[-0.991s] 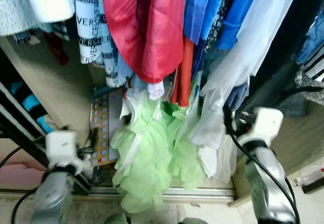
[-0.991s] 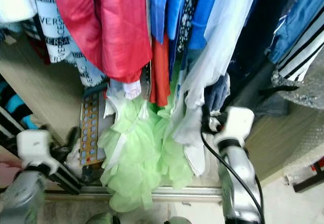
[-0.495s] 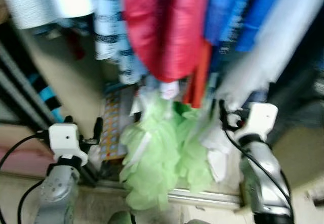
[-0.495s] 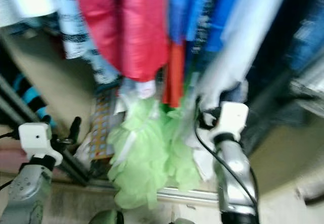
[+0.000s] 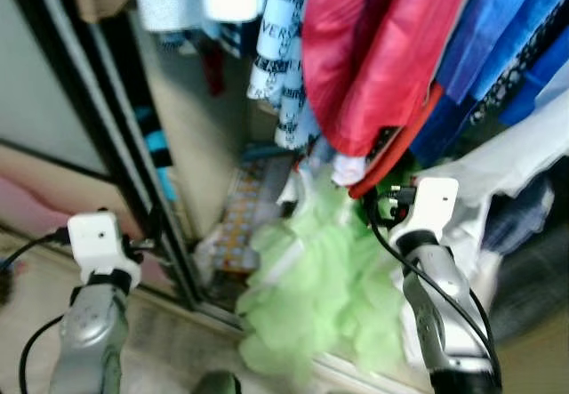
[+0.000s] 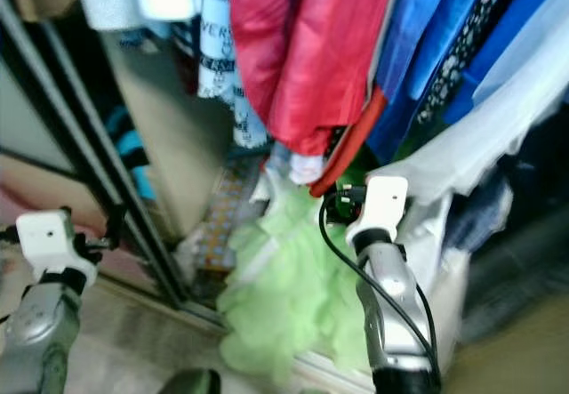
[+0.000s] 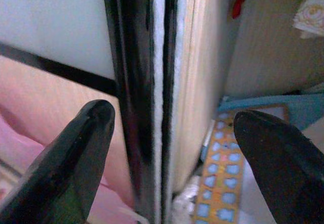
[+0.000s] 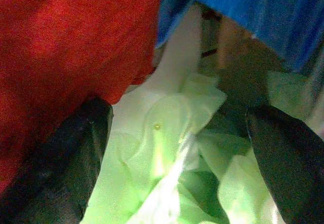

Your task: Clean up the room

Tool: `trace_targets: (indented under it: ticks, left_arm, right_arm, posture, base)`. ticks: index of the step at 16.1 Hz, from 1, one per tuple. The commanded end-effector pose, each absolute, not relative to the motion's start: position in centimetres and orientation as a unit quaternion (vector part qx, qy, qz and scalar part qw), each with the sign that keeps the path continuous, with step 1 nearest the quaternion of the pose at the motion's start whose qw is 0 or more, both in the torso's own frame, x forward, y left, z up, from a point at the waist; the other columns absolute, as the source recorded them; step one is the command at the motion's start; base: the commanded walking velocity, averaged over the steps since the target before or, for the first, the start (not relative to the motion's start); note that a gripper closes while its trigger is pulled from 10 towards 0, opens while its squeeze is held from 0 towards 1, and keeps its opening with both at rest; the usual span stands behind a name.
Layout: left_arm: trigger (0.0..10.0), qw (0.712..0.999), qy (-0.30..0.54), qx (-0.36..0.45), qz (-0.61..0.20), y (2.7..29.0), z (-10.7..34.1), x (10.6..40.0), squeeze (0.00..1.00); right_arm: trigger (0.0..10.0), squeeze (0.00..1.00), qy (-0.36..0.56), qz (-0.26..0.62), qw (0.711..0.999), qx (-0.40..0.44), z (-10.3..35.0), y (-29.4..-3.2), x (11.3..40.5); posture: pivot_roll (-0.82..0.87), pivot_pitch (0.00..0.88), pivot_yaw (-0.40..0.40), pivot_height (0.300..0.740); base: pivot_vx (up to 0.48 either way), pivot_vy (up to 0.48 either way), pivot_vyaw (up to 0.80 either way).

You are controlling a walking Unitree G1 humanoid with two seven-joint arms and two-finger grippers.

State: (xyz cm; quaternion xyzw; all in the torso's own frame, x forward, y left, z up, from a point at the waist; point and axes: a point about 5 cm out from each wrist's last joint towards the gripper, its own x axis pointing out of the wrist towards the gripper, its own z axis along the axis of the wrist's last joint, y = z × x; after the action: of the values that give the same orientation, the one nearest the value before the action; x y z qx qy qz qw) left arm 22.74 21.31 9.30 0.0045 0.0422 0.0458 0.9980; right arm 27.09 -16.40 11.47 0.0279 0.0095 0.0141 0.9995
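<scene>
The left pincer, fingers spread, faces the black edge of the sliding wardrobe door at the left. The right pincer, also spread and holding nothing, points between a hanging red garment and a frilly pale-green dress low in the wardrobe. Blue garments hang to the right; a patterned board leans far inside.

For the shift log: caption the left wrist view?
Open left gripper straddling the dark wardrobe door edge, patterned mat beyond.
</scene>
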Motion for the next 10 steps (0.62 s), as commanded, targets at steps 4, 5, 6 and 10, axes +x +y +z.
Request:
trace_targets:
  ticks: [4, 5, 6, 10]
  left_arm:
    - [10.0, 0.999, 0.028, -0.006, 0.013, 19.9, 9.8, 23.3, 0.0]
    - [10.0, 1.0, 0.027, -0.006, 0.011, 19.8, 9.8, 23.3, 0.0]
    - [10.0, 1.0, 0.027, -0.003, 0.013, 19.7, 9.9, 23.2, 0.0]
    - [10.0, 0.999, 0.038, -0.03, 0.012, 19.4, 9.6, 22.9, 0.0]
  right_arm:
    - [10.0, 0.0, 0.013, 0.002, 0.999, 0.031, 11.6, -17.1, 27.0]
    - [10.0, 0.0, 0.013, 0.006, 1.0, 0.026, 11.6, -17.1, 27.0]
    - [10.0, 0.0, 0.012, 0.015, 1.0, 0.015, 11.7, -16.9, 27.0]
    - [10.0, 0.0, 0.014, 0.024, 1.0, 0.012, 11.6, -16.5, 27.2]
  posture:
    - [-0.1, 0.0, -0.025, 0.74]
    - [-0.1, 0.0, -0.029, 0.74]
    - [-0.1, 0.0, -0.031, 0.74]
    - [-0.09, 0.0, -0.037, 0.74]
  base:
    - [0.0, 0.0, 0.2]
    - [0.0, 0.0, 0.0]
    - [0.0, 0.0, 0.8]
    - [0.0, 0.0, 0.8]
